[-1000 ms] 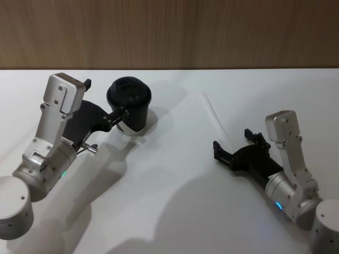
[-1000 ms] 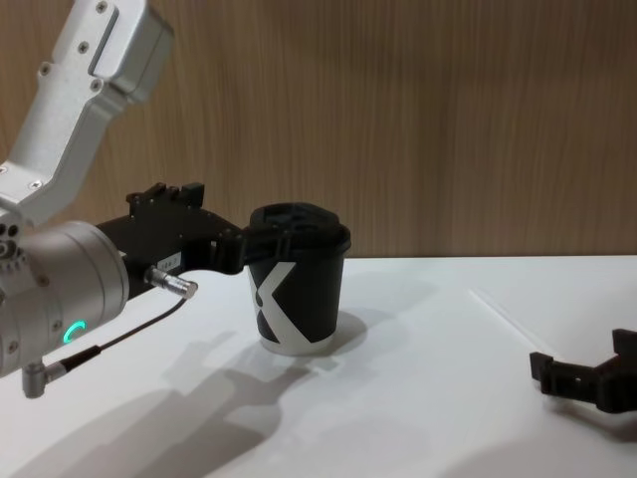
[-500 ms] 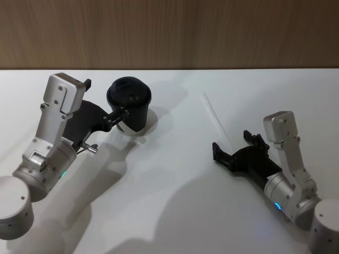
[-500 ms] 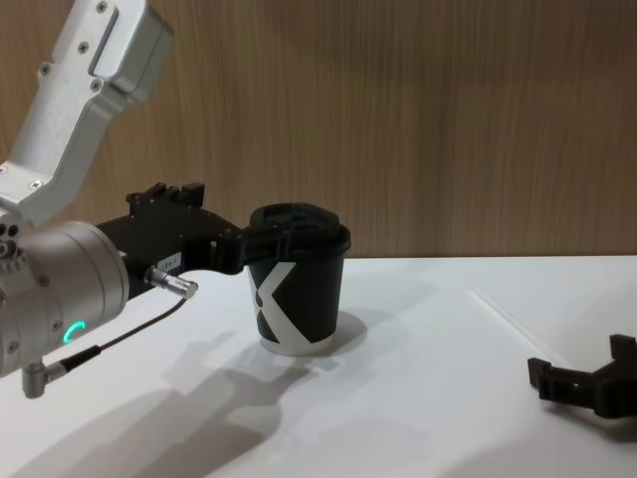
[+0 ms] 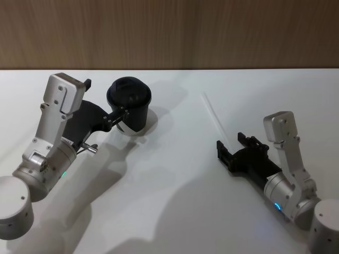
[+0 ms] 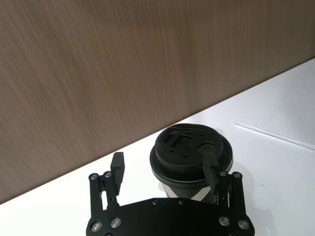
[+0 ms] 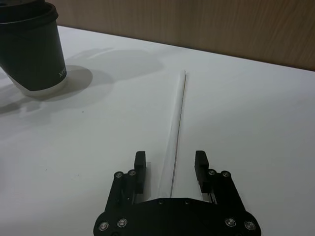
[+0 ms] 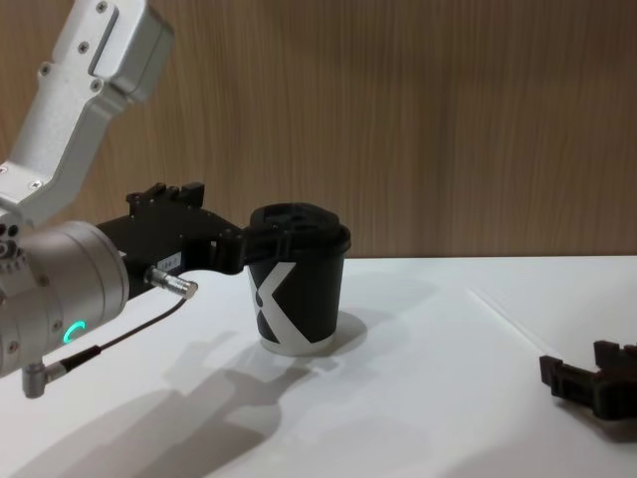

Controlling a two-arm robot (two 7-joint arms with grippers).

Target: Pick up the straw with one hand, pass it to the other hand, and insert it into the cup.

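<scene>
White table (image 5: 175, 206), wood wall (image 5: 212, 32) behind cup (image 5: 128, 100); my left gripper (image 6: 163, 160) spread at cup; my right gripper (image 7: 170, 158) spread astride straw (image 7: 179, 108).

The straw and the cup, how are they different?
The straw is white, thin and lying flat; the cup is black, fat and standing up. The straw runs into the open right claw; the cup sits at the open left claw. Both rest on the white table.
</scene>
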